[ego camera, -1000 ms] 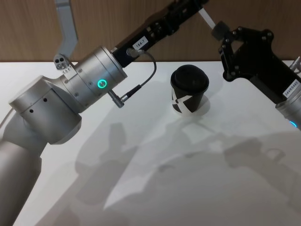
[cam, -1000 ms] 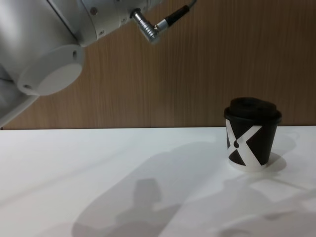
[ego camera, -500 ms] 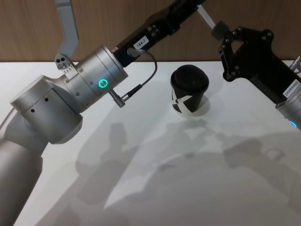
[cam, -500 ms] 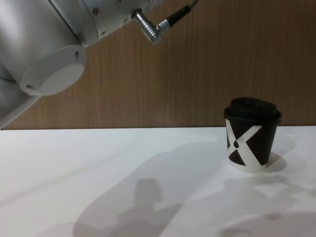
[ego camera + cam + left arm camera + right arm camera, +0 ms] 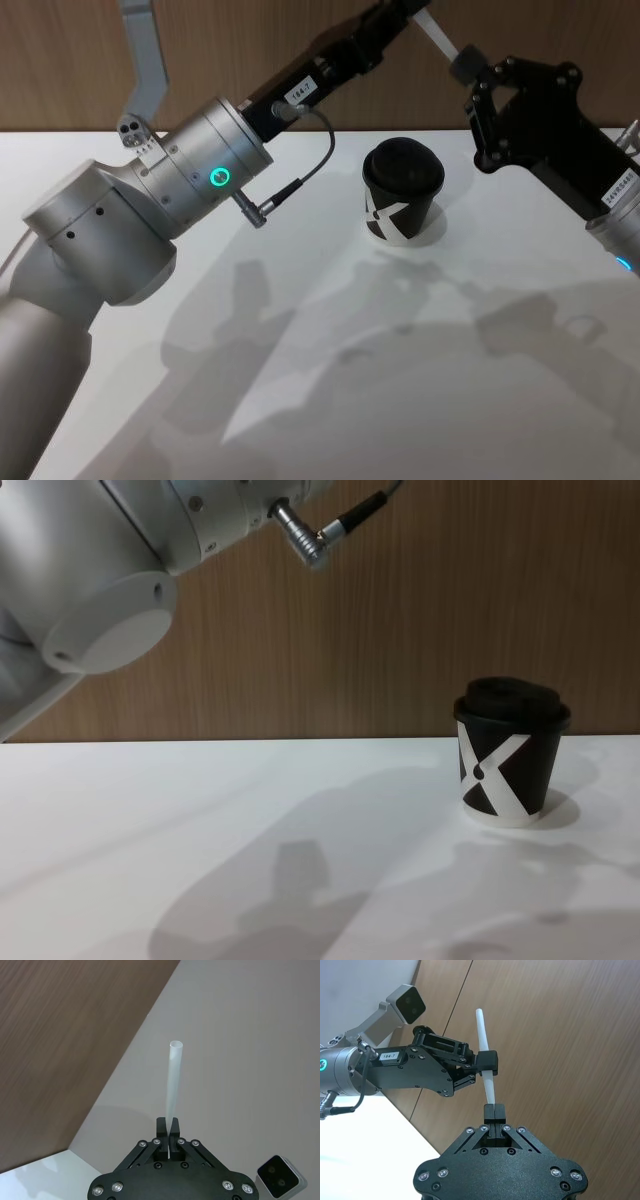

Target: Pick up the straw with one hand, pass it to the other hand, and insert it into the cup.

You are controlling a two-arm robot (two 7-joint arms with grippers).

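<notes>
Tabletop (image 5: 420, 400): white, with arm shadows across the lower half of the head view.

Left arm (image 5: 150, 200): bulky silver body rising from the lower left of the head view toward the upper centre. Its green ring light (image 5: 216, 179) is lit. A silver plug (image 5: 250, 212) and a thin black cable (image 5: 318, 160) hang beneath the wrist.

Cup (image 5: 401, 190): upright on the tabletop, right of centre in the head view and at right in the chest view. Black domed lid in place, white X-like mark facing the cameras. It stands apart from both arms.

Right end effector (image 5: 492, 1109): upper right of the head view, raised above the tabletop beyond the cup. Fingers closed on one end of the straw (image 5: 438, 38).

Left end effector (image 5: 169, 1129): top centre of the head view, fingers pinched on the same straw farther along its length. One open end stands clear past these fingers.

Straw: held in the air by both end effectors, above and behind the cup, touching neither cup nor lid.

Wood-panelled wall (image 5: 60, 60): behind the tabletop.
</notes>
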